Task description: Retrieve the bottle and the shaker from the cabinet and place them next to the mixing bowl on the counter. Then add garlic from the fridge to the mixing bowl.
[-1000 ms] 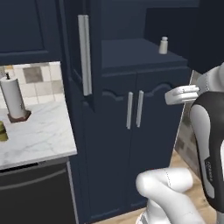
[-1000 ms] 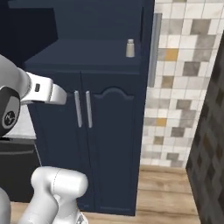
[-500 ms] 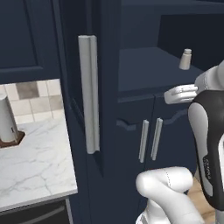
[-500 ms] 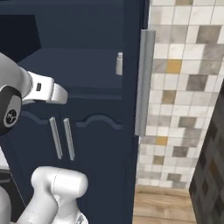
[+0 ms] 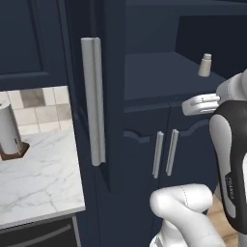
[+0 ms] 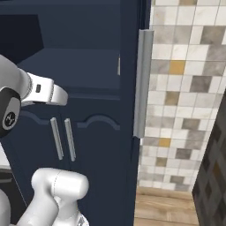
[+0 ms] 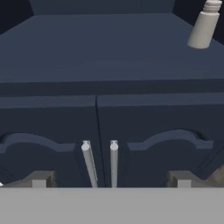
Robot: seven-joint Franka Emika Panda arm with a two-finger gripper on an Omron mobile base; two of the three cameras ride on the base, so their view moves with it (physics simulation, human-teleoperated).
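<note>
Standing on the navy shelf (image 7: pixel 109 48), the shaker (image 7: pixel 203 27) is at 1 o'clock from the gripper (image 7: pixel 111 178), whose jaws are wide and empty.

Shaker on the open shelf, ahead of the wide-apart jaws

The shaker (image 5: pixel 205 65) stands upright on the cabinet shelf (image 7: pixel 109 43), beyond the gripper (image 7: pixel 111 177) and off to its right, well apart from both fingertips. Straight ahead of the jaws, below the shelf, two door handles (image 7: pixel 101 162) hang side by side. Far to the gripper's left, the paper-towel roll (image 5: pixel 8 129) stands on the counter (image 5: pixel 38 178).
</note>
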